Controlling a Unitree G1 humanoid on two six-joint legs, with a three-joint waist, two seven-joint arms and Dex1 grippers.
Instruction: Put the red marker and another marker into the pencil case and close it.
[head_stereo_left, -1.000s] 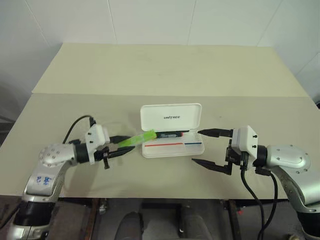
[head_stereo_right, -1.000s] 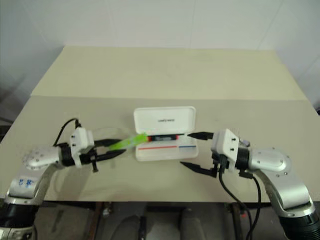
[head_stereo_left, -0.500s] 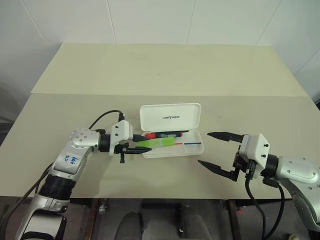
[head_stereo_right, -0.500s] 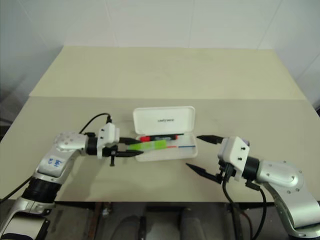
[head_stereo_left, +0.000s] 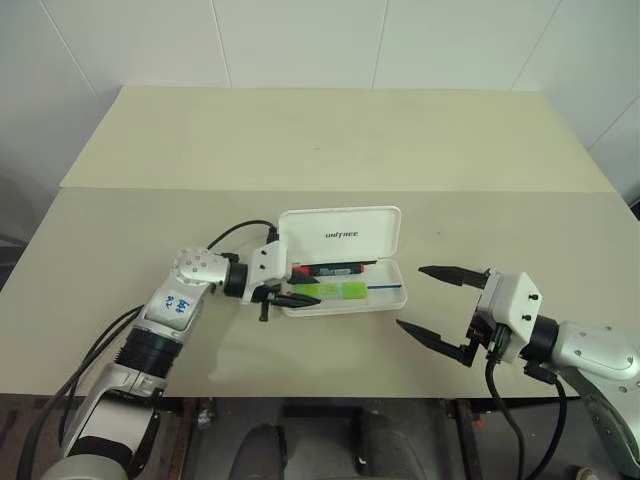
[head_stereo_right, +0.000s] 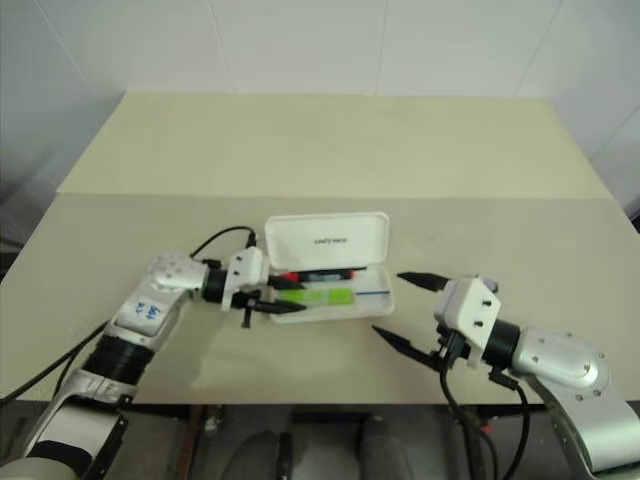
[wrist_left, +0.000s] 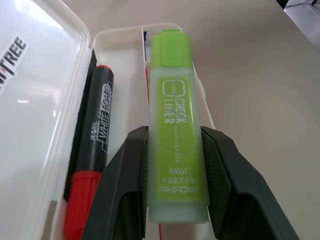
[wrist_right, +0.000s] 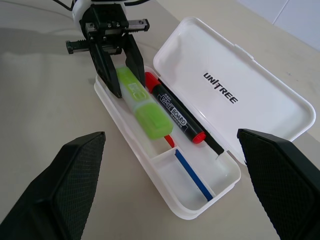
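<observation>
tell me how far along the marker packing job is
Done: the slim black marker with red cap lies in the open white plastic pencil case. In hand: the left gripper is shut on the chunky light-green highlighter, holding it over the case tray. Left: release it, then close the lid. The right gripper waits open beside the case.

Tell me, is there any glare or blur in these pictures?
Left wrist view: bright glare on the pencil case lid, highlighter lettering sharp. Right wrist view: right gripper's own fingertips loom large and soft. Left eye view: left gripper casts a faint shadow on the table.
</observation>
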